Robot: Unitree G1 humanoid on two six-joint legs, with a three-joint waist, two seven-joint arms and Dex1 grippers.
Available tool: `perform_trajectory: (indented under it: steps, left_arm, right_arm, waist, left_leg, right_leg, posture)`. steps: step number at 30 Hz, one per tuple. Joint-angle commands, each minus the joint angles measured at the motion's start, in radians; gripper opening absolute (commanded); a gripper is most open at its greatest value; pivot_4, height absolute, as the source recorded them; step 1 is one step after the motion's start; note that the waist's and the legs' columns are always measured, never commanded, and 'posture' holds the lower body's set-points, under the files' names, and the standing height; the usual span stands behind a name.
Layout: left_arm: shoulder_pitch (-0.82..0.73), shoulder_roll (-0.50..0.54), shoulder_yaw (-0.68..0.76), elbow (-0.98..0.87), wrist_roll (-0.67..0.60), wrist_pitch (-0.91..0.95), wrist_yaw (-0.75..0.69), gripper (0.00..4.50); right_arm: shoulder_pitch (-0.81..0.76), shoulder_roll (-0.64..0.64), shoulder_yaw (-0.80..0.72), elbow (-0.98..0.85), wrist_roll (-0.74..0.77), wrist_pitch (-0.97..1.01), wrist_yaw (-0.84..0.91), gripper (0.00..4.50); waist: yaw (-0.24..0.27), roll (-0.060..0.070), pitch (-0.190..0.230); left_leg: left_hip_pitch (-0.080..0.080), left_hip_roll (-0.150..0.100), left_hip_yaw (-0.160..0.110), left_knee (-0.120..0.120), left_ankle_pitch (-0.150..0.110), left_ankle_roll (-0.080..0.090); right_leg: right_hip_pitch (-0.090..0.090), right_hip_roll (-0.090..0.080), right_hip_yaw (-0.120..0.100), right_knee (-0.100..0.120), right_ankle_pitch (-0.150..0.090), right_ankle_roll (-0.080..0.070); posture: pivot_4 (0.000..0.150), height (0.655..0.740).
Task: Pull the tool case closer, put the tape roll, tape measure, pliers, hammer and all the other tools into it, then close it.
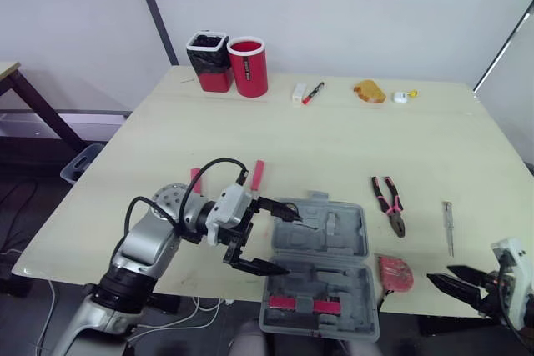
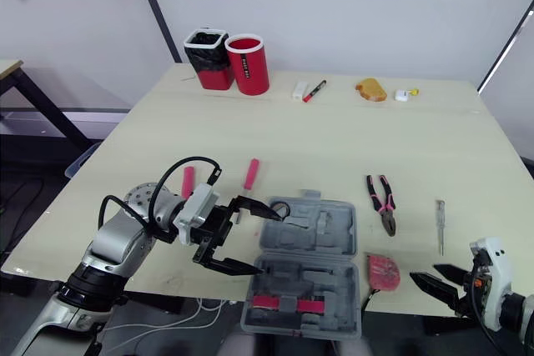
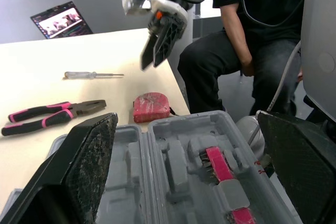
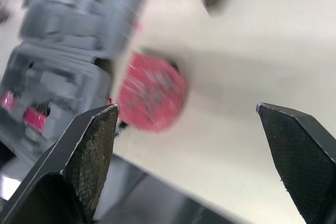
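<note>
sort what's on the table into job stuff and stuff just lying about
Job: tool case, pliers, red tape measure, clear-handled screwdriver, two red-handled tools.
Lying about: two red containers, marker, white block, orange item.

The right gripper (image 4: 186,107) stands with its fingers spread wide, nothing held between them. Beyond them a red tape measure (image 4: 152,98) lies on the pale table (image 4: 252,45) — just beside the open grey tool case (image 4: 63,51) — near the table's edge.

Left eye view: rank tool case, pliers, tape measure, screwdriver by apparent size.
1. tool case
2. pliers
3. screwdriver (longer, thin) and tape measure (shorter, chunkier) look about alike, not ranked.
</note>
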Motion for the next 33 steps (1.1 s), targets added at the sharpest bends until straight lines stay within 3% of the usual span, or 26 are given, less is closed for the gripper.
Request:
perform_trajectory:
  steps: [1,10,15,22,31,33]
  left_arm:
    - [0.006,0.007,0.022,-0.045,-0.020,-0.002,-0.001,4.50]
    - [0.010,0.012,0.021,-0.063,-0.009,-0.006,0.015,4.50]
    - [0.023,0.021,0.024,-0.090,-0.015,0.000,0.022,4.50]
    - [0.042,0.061,0.018,-0.092,0.005,-0.033,-0.009,4.50]
    - [0.044,0.079,0.005,-0.089,-0.006,-0.027,-0.042,4.50]
    - [0.041,0.077,0.004,-0.088,-0.007,-0.025,-0.040,4.50]
  right_arm:
    - [-0.024,0.010,0.060,-0.001,-0.190,-0.305,0.222,4.42]
    - [-0.257,0.016,0.279,0.301,-0.529,-0.759,0.449,4.42]
    - [-0.380,0.051,0.363,0.494,-0.682,-0.929,0.412,4.42]
    - [-0.448,0.072,0.425,0.611,-0.750,-1.019,0.398,4.42]
    - [-0.480,0.091,0.458,0.637,-0.754,-1.015,0.395,4.42]
    - [-0.482,0.092,0.456,0.634,-0.749,-1.011,0.395,3.92]
  waist:
    - [0.001,0.000,0.000]
    - [0.000,0.001,0.001]
    - [0.000,0.003,0.002]
    - [-0.001,0.003,0.002]
    - [-0.002,0.003,0.002]
    - [-0.002,0.003,0.002]
  left_leg:
    - [0.000,0.000,0.000,0.000,0.000,0.000]
    - [0.000,-0.001,0.004,0.003,0.000,0.000]
    - [0.000,0.000,0.005,0.003,0.000,0.000]
    - [0.002,0.000,0.007,0.004,0.000,0.000]
    - [0.003,0.001,0.010,0.005,0.000,0.000]
    - [0.004,0.001,0.010,0.006,0.000,0.000]
  right_leg:
    - [0.000,0.000,0.000,0.000,0.000,0.000]
    - [0.001,0.005,0.008,0.001,0.001,-0.002]
    - [0.001,0.011,0.016,0.001,0.002,-0.002]
    - [0.000,0.013,0.022,0.004,0.001,-0.002]
    - [0.000,0.013,0.024,0.008,0.001,-0.002]
    - [0.000,0.013,0.024,0.008,0.001,-0.002]
  posture:
    - [0.150,0.7400]
    - [0.150,0.7400]
    - [0.150,0.7400]
    - [0.150,0.7400]
    - [0.150,0.7400]
    - [0.150,0.7400]
